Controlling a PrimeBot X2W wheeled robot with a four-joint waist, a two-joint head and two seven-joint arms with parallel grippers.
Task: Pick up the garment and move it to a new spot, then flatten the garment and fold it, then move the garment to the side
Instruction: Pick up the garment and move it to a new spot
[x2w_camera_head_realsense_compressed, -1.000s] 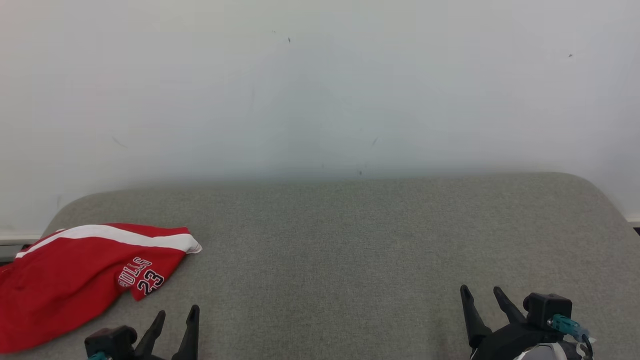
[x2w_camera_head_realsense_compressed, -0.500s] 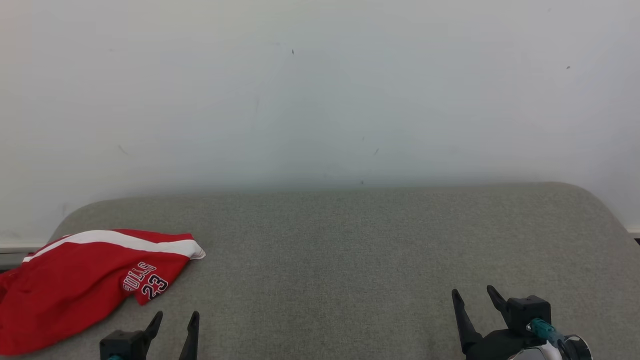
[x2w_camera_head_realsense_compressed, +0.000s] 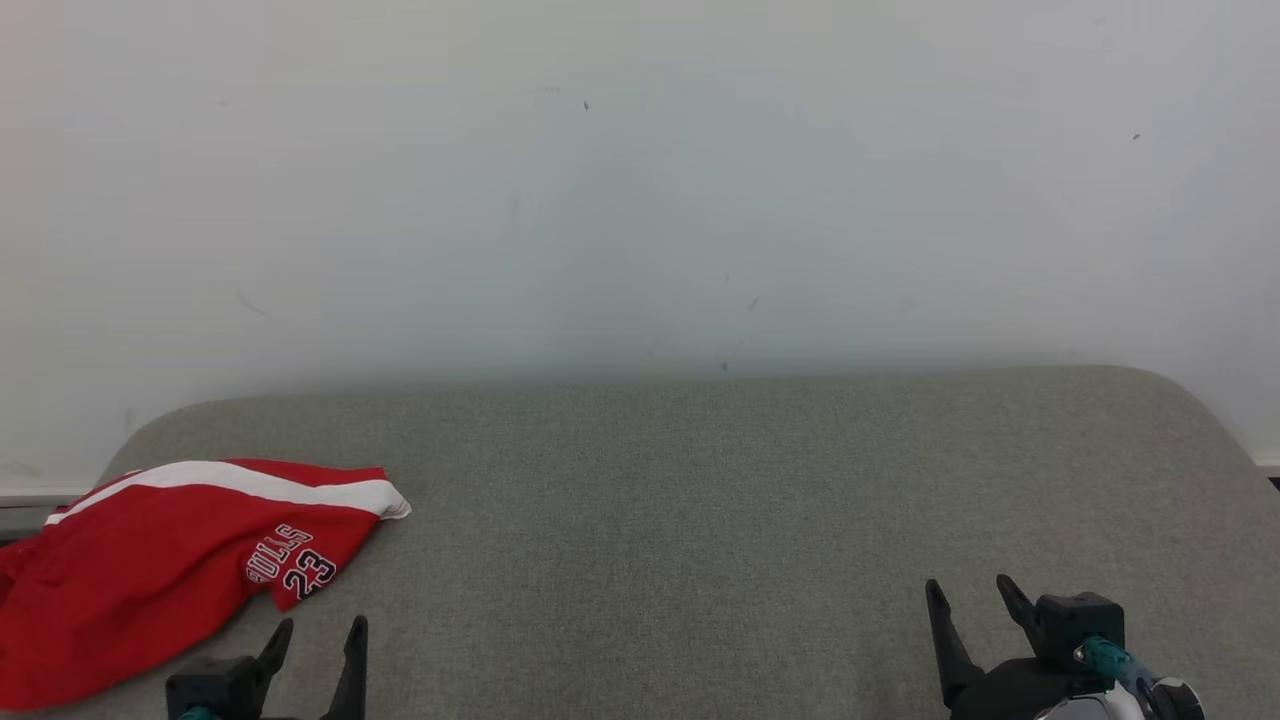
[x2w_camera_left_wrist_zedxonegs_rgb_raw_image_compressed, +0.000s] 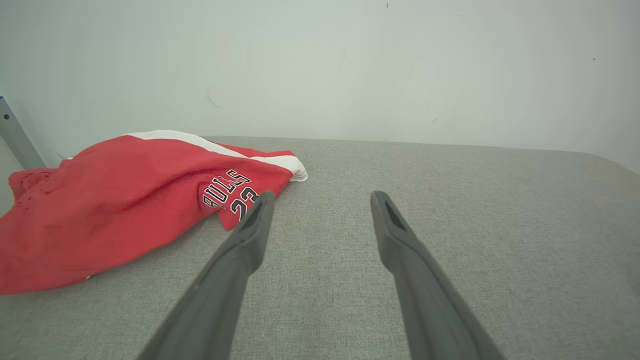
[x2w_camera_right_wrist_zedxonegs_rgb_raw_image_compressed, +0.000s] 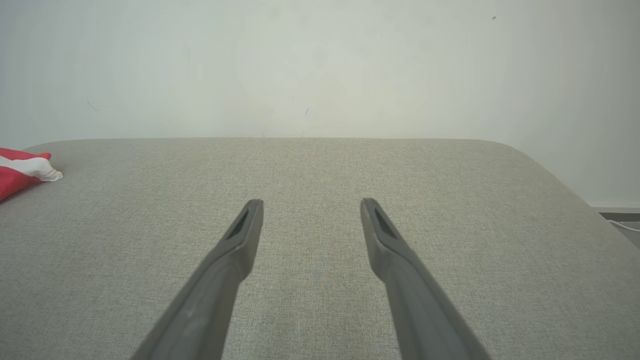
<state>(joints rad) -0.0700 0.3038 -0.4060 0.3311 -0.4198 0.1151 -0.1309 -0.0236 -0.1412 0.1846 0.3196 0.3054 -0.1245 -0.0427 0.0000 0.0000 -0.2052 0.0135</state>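
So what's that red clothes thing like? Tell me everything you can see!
The red garment looks like soft sports cloth, red with a white stripe along its far edge and BULLS 23 printed near one corner. It lies rumpled at the left end of the grey padded surface. Only the surface touches it; the open left claw sits nearby, apart.

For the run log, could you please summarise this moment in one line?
garment: lying at left, unheld | left gripper: open, near garment | right gripper: open, empty
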